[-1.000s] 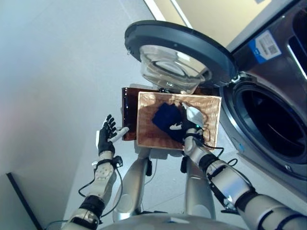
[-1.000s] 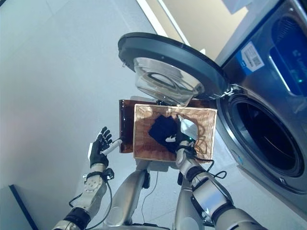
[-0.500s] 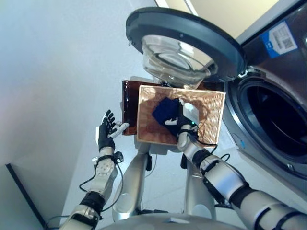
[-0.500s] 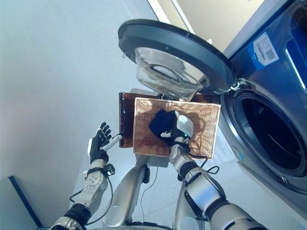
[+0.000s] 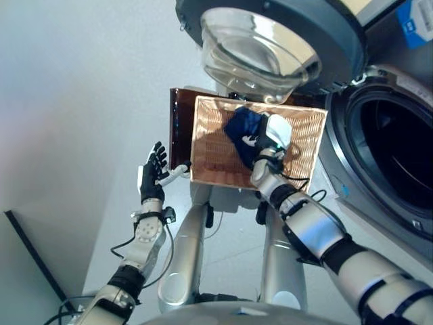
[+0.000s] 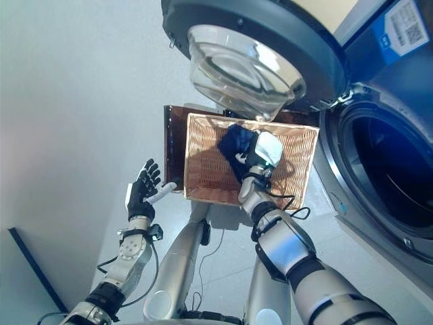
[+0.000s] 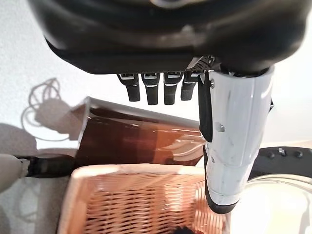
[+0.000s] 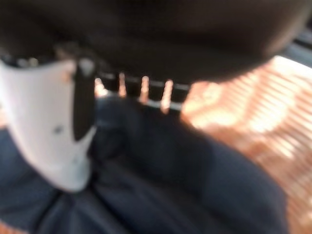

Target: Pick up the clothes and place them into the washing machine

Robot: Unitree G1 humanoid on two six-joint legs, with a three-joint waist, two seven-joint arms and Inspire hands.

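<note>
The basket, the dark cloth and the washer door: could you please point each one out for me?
basket (image 5: 213,145): left eye view, bare woven bottom.
dark cloth (image 5: 243,127): left eye view, middle of the bundle.
washer door (image 6: 257,68): right eye view, its glass bowl.

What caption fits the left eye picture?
Robot's right hand on dark blue clothes in the wicker basket, beside the open washing machine.

No legible text. The blue-and-white label (image 6: 407,32) on the washing machine (image 6: 379,135) carries a printed code square; its characters are unreadable.
</note>
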